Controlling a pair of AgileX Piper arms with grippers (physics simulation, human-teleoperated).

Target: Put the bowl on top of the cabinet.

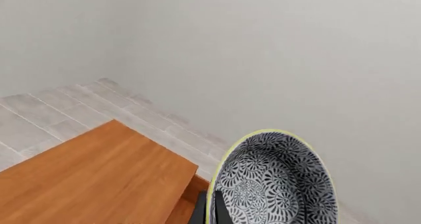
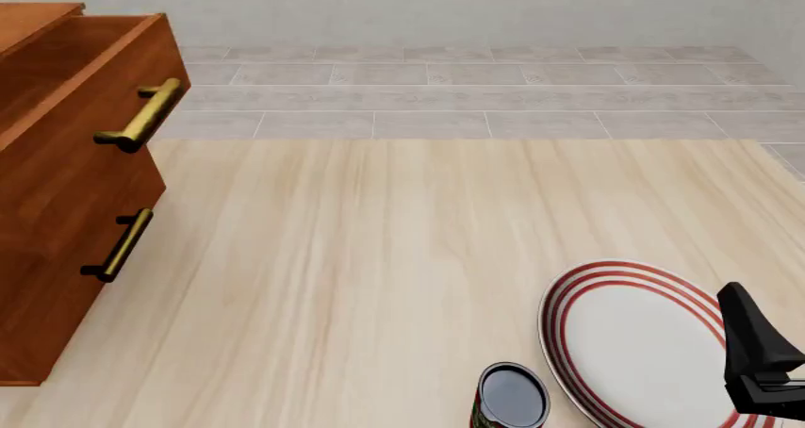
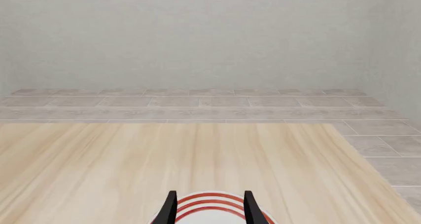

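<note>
The bowl [image 1: 276,184], blue-grey and white floral inside with a pale yellow rim, shows only in the left wrist view. It is tilted on edge, and my left gripper [image 1: 210,213] is shut on its rim, one dark finger on each side. The bowl hangs beside and above the cabinet's flat reddish-brown top [image 1: 92,179]. In the front view the cabinet [image 2: 63,221] stands at the far left with brass bar handles; neither the bowl nor the left arm appears there. My right gripper [image 3: 210,206] stands open low over the table, holding nothing.
A white plate with red rings [image 2: 629,343] lies at the table's front right, under the right gripper [image 2: 755,353]. A dark can [image 2: 512,397] stands just left of the plate. Grey tiled floor and a pale wall lie beyond the table.
</note>
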